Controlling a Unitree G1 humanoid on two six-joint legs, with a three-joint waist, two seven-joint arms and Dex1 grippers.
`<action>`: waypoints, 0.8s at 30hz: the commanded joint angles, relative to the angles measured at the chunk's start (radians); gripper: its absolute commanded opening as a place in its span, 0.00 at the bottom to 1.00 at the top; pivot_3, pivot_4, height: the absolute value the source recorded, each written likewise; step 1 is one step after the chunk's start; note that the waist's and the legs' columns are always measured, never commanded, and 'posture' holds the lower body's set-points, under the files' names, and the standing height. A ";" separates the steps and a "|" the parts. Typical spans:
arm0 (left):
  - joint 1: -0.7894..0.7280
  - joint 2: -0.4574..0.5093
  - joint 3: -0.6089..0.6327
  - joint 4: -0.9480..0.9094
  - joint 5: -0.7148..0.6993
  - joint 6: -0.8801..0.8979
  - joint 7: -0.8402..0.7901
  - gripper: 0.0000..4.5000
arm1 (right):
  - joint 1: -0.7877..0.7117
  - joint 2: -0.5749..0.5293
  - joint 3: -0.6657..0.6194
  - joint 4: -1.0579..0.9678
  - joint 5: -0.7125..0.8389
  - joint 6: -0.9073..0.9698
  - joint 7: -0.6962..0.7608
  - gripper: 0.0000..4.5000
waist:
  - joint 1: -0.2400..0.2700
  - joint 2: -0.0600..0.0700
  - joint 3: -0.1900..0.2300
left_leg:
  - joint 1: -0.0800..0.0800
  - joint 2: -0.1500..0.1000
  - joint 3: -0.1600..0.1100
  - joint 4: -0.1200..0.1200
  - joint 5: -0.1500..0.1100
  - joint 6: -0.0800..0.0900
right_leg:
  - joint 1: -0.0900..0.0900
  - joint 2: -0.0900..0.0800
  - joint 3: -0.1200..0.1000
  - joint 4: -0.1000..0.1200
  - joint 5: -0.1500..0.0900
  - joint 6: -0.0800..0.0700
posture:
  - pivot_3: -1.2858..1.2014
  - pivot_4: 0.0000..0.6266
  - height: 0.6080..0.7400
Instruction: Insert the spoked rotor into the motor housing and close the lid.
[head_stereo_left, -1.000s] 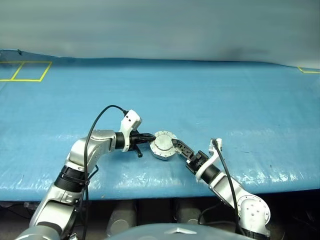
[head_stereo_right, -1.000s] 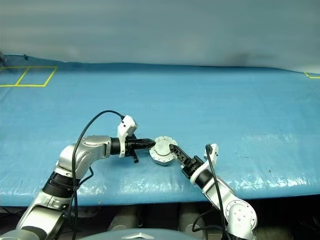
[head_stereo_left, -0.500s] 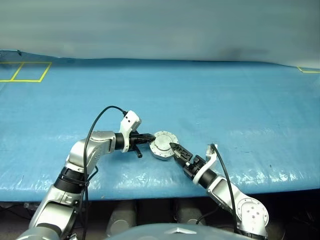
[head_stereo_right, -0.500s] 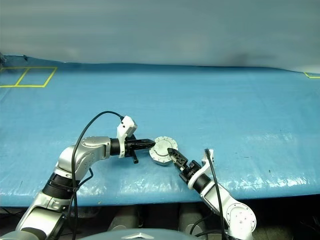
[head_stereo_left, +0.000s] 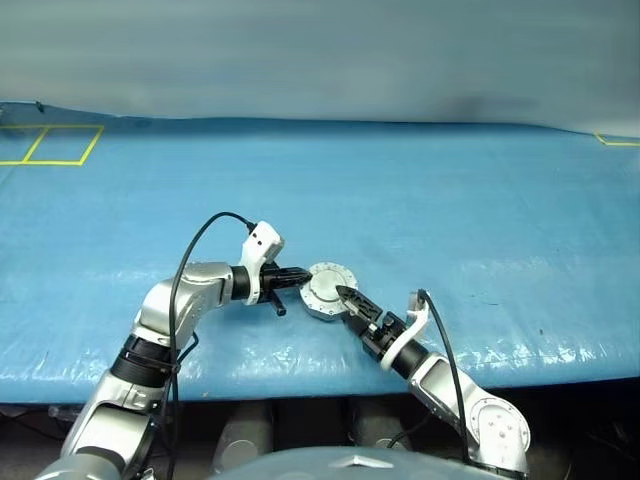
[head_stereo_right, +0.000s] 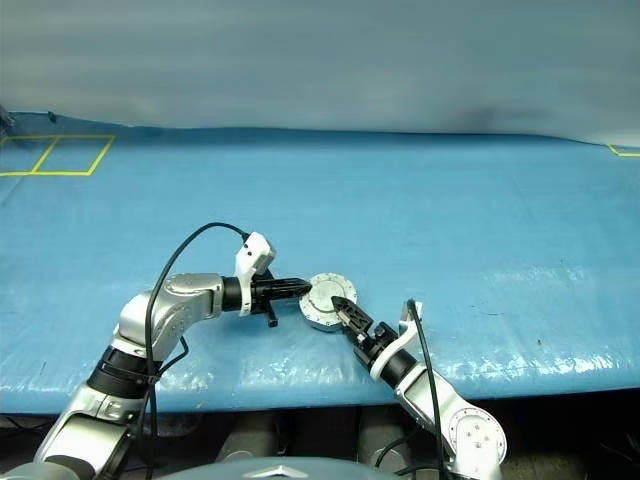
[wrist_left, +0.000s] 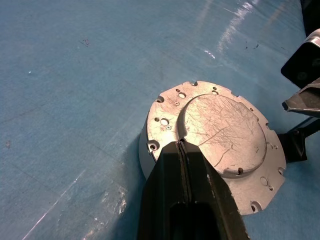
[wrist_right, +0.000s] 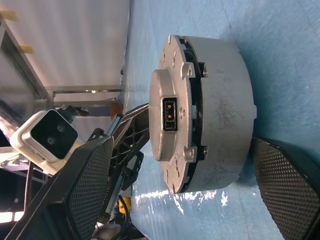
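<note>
The motor housing (head_stereo_right: 324, 303) sits on the blue-covered counter (head_stereo_right: 420, 210) near its front edge, the lid (head_stereo_right: 326, 294) down flat on top. The left claw (head_stereo_right: 303, 289) touches the housing's left side, fingers pressed together. The right claw (head_stereo_right: 340, 305) comes in at its front right. Yellow tape squares (head_stereo_right: 60, 154) lie far off to the housing's back left.

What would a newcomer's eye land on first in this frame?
The round grey motor housing near the front edge of the blue table, with its lid down on top. The left end effector, shut, rests its tips on the lid's rim from the robot's left. The right end effector, open, comes in from the right with its fingers either side of the housing.
</note>
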 joint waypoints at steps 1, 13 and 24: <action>0.016 -0.007 -0.027 0.004 0.006 0.010 -0.009 0.00 | 0.002 -0.002 0.026 0.011 0.002 -0.009 -0.002 0.99 | 0.000 0.000 0.000 | 0.000 0.000 0.000 0.000 0.000 0.000 | 0.000 0.000 0.000 0.000 0.000 0.000 | 0.52 0.24 1.00; 0.013 -0.010 -0.024 0.006 0.013 0.014 -0.014 0.00 | 0.030 -0.034 0.016 -0.003 0.026 -0.039 0.016 0.38 | 0.001 0.000 0.000 | -0.001 0.000 0.000 0.000 0.000 0.000 | -0.001 0.000 0.000 0.000 0.000 0.000 | 0.52 0.24 1.00; 0.012 -0.011 -0.021 -0.001 0.016 0.018 -0.019 0.00 | 0.046 -0.055 0.040 -0.012 0.017 -0.058 0.029 0.26 | 0.001 0.001 0.000 | -0.002 0.000 0.000 0.000 0.000 0.000 | -0.001 -0.001 0.000 -0.001 0.000 0.000 | 0.52 0.24 1.00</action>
